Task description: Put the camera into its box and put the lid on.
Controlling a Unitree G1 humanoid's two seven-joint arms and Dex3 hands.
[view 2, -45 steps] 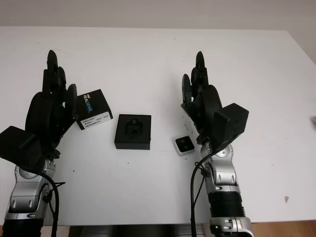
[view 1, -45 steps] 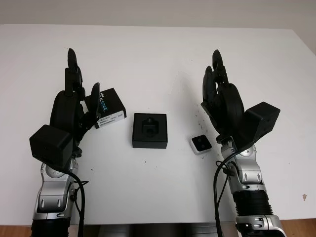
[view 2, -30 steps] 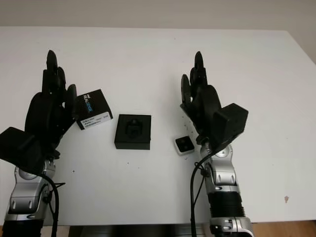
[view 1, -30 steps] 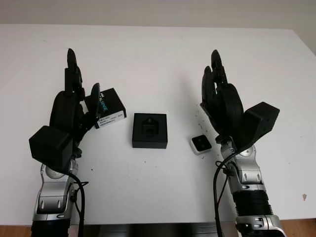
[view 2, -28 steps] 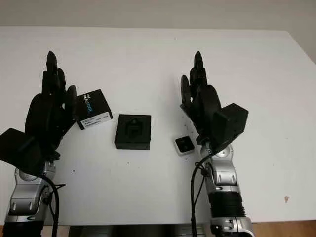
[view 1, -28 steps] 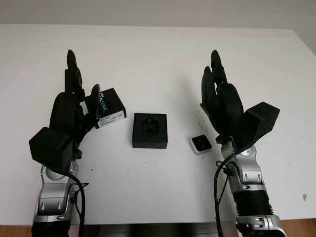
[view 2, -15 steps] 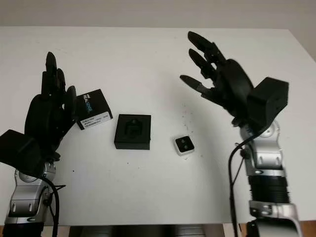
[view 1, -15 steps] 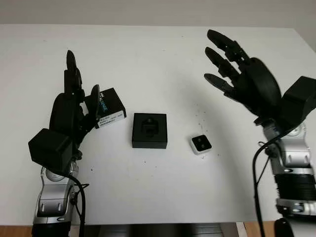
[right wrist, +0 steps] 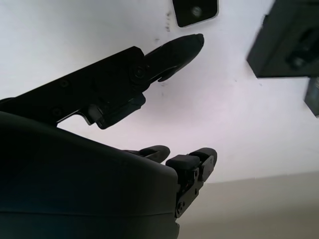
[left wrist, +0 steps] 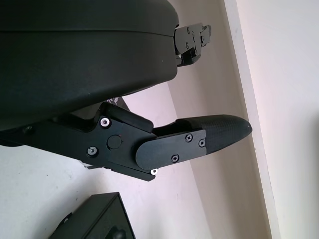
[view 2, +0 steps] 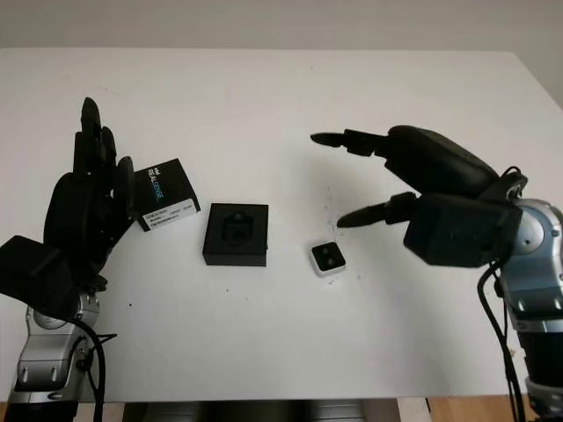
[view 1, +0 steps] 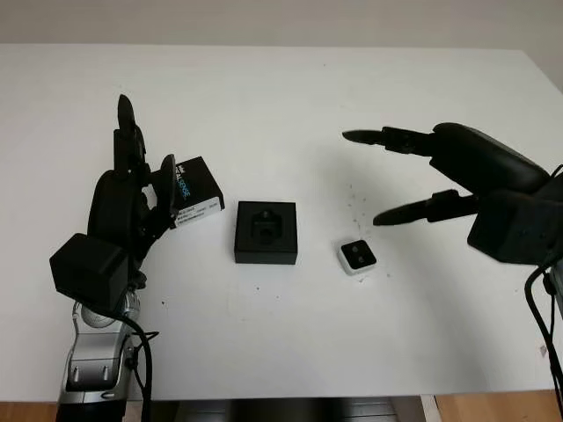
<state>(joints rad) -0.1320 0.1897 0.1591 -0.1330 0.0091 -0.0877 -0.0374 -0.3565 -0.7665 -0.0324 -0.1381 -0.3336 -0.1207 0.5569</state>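
Note:
The small white camera (view 1: 357, 257) with a black face lies on the white table (view 1: 264, 105), just right of centre. To its left sits the open black box (view 1: 266, 232), showing its moulded insert. Farther left lies the black lid (view 1: 195, 191) with a printed label. My right hand (view 1: 365, 176) hovers open above and to the right of the camera, fingers pointing left. In the right wrist view the camera (right wrist: 195, 11) lies beyond the thumb tip (right wrist: 184, 47), with the box (right wrist: 291, 45) off to one side. My left hand (view 1: 145, 141) stands upright and open beside the lid's left edge.
The table's far edge (view 1: 281, 44) meets a pale wall. A few dark specks (view 1: 356, 207) mark the surface between the box and my right hand. A corner of the box (left wrist: 99, 219) shows in the left wrist view.
My right hand has left its upright spot beside the camera, swung out to the right and turned over, so its fingers now point left above the camera. The left hand has barely moved.

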